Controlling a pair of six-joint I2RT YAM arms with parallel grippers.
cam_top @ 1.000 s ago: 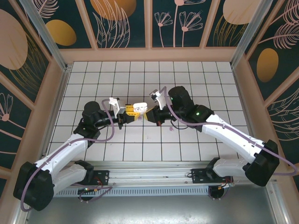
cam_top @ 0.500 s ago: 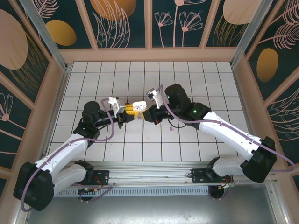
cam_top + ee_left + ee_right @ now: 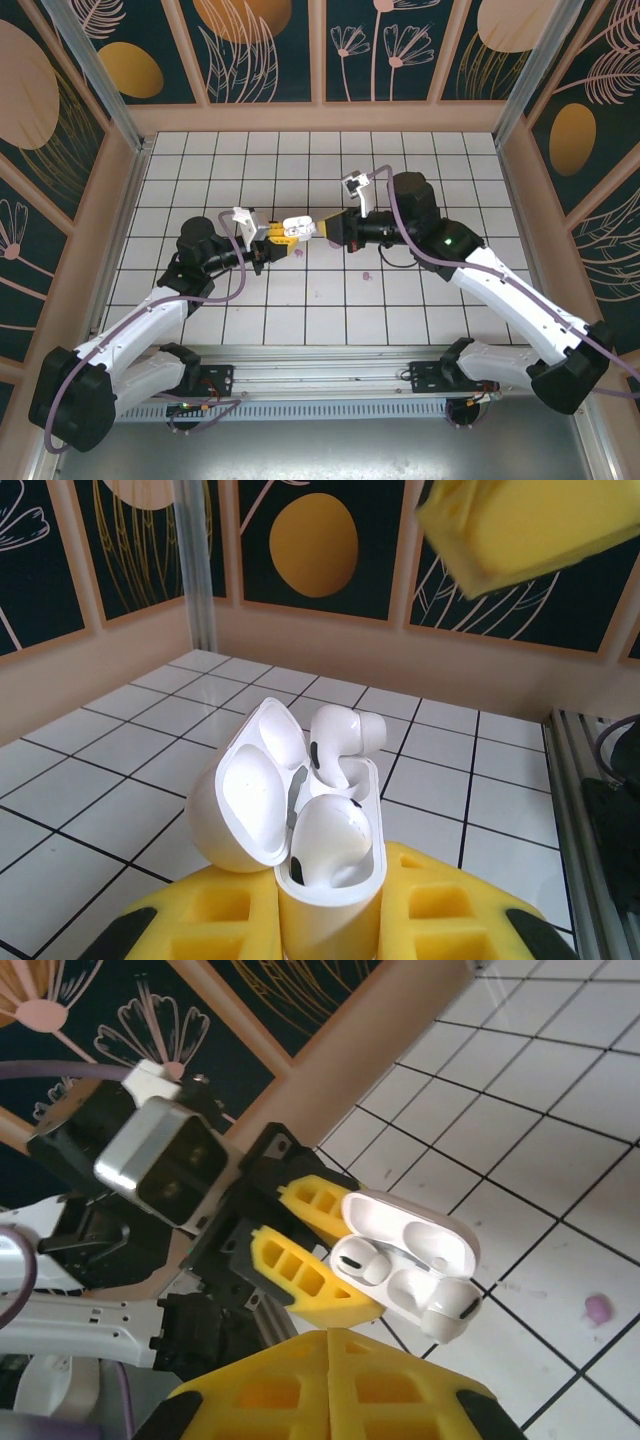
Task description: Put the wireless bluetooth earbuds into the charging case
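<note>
Tabletop (image 3: pixel 200 160) of white tiles, white earbuds (image 3: pixel 367 272), floral wall panels (image 3: pixel 250 50).

Legible text, labels, brands, numbers, signs: none found in any view. The wall panels (image 3: pixel 250 50) carry painted leaves and discs (decoration, no lettering). The white charging case (image 3: pixel 245 790) has a plain shell and open lid, with no readable brand mark (any finer print is too small to resolve).
</note>
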